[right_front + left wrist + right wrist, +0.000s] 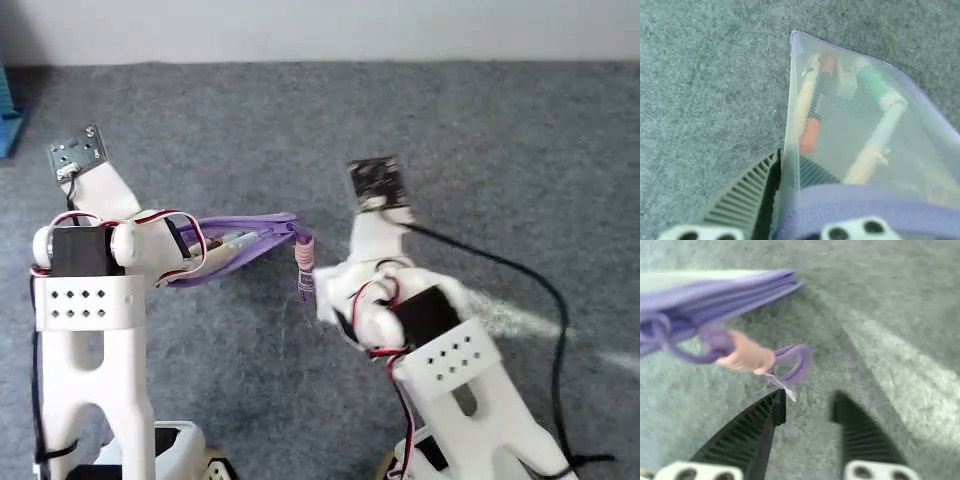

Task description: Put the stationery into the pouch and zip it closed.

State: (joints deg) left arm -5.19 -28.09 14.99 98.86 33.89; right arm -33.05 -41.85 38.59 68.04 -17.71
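Nothing here can be read. A small pale tag (785, 391) dangling from the zipper pull cord (801, 360) is too small and blurred to make out. If the pens (805, 100) carry any print, it is lost behind the weave of the pouch (920, 150).

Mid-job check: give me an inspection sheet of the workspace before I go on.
Surface: grey carpet.
Job's things: pouch with stationery inside; zip pull at its end; cannot tell if fully zipped.
Clutter: nothing seen.
Grippers: left gripper shut on the pouch's edge; right gripper open, just short of the zip pull.
Cables: black cable crossing the carpet beside the right arm; red and white wires on the arms.
Surroundings: white wall behind; blue object at the edge.
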